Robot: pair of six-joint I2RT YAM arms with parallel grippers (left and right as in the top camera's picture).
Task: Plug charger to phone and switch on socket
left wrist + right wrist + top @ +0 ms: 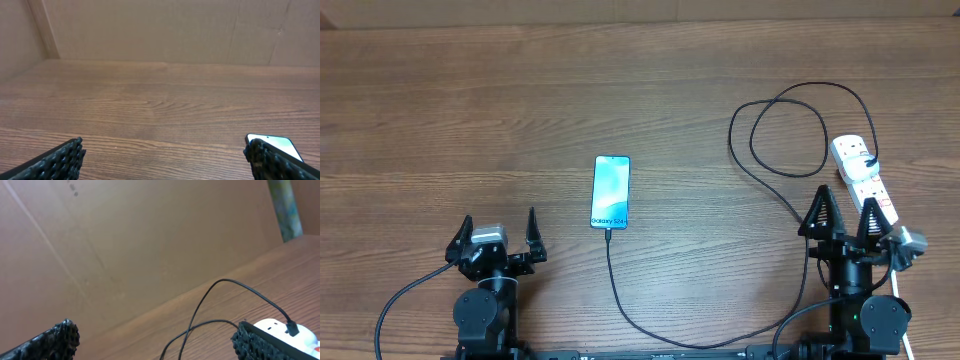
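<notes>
Overhead: left end effector point(500, 216), right end effector point(846, 197) both spread wide, empty.

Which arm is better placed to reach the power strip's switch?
Right: the right tool, open, sits beside the white elongated power strip; the left tool is far across, nearer the slim blue-screened phone.

slim blue-screened smartphone point(610, 191) lying on the brown wooden table point(470, 120) ahead and right of my left gripper point(498, 235), thin black charger cable point(620, 290) meeting its near end, curving right, looping behind, ending on the white plastic power strip point(865, 180) lying just beside my right gripper point(847, 215)
</notes>
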